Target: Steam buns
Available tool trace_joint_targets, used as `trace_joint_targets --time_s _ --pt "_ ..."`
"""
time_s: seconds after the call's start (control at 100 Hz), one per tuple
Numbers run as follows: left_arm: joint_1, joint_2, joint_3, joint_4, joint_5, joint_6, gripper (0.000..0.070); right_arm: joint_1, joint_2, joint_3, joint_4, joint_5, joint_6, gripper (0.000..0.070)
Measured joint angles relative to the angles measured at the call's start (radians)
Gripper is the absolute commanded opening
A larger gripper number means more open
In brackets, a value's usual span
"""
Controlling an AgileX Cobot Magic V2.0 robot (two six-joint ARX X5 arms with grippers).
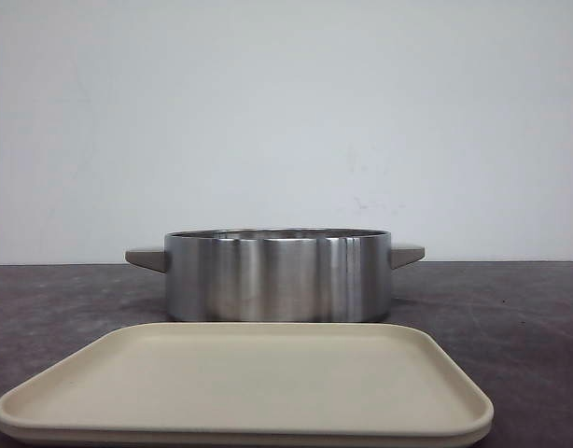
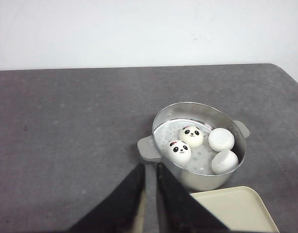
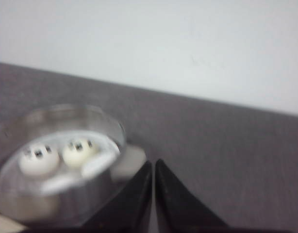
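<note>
- Both pairs of fingers are closed to a thin slit with nothing between them: the left gripper [image 2: 150, 194] hangs above the table near the pot's handle, and the right gripper [image 3: 153, 194] hangs on the pot's other side.
- Dark grey table [image 1: 510, 299] carries everything.
- Nearest the robot lies a beige tray [image 1: 249, 383], bare in the front view.
- Just behind the tray stands the steel pot [image 1: 279, 276], two-handled and lidless.
- All four buns [image 2: 201, 145] sit on the perforated insert inside the pot; two show panda faces, two are turned so only white shows.
- Progress, as I judge it: loading looks done. No lid is visible, so covering the pot may remain, if it is required at all.
</note>
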Motion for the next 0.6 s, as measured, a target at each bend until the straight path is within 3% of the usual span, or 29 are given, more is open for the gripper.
trace_joint_targets --time_s 0.27,0.47,0.6 --pt "0.000 0.000 0.000 0.000 0.000 0.000 0.0000 -0.188 -0.349 -0.296 -0.002 -0.010 0.000 0.0006" --pt "0.000 0.000 0.000 0.001 0.000 0.000 0.0000 -0.195 -0.360 -0.357 -0.048 -0.010 0.000 0.0006" --pt "0.000 0.000 0.000 0.001 0.000 0.000 0.0000 -0.195 -0.363 -0.357 -0.054 0.101 0.000 0.0006"
